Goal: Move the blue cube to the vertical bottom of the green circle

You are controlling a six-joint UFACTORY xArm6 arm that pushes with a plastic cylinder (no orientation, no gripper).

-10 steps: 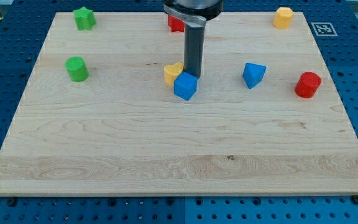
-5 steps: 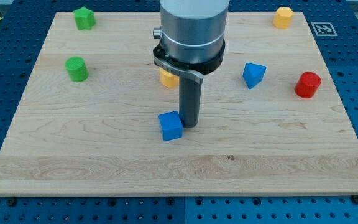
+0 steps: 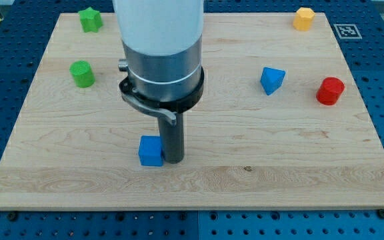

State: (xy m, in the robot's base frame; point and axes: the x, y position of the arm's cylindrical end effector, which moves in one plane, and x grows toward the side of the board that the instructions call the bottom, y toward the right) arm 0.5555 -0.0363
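Observation:
The blue cube [image 3: 151,151] lies on the wooden board [image 3: 279,160], low and left of centre. My tip [image 3: 173,160] touches the cube's right side. The green circle, a short green cylinder [image 3: 82,73], stands at the view's left, well above and left of the cube. The arm's grey and white body [image 3: 160,53] rises over the board's middle and hides what lies behind it.
A green star-like block [image 3: 90,19] sits at the top left. A yellow block [image 3: 303,18] sits at the top right. A blue triangular block [image 3: 271,80] and a red cylinder [image 3: 329,91] lie at the right.
My tip has pushed the blue cube down and to the left across the board. The yellow block and the red block near the top centre are now hidden behind the arm.

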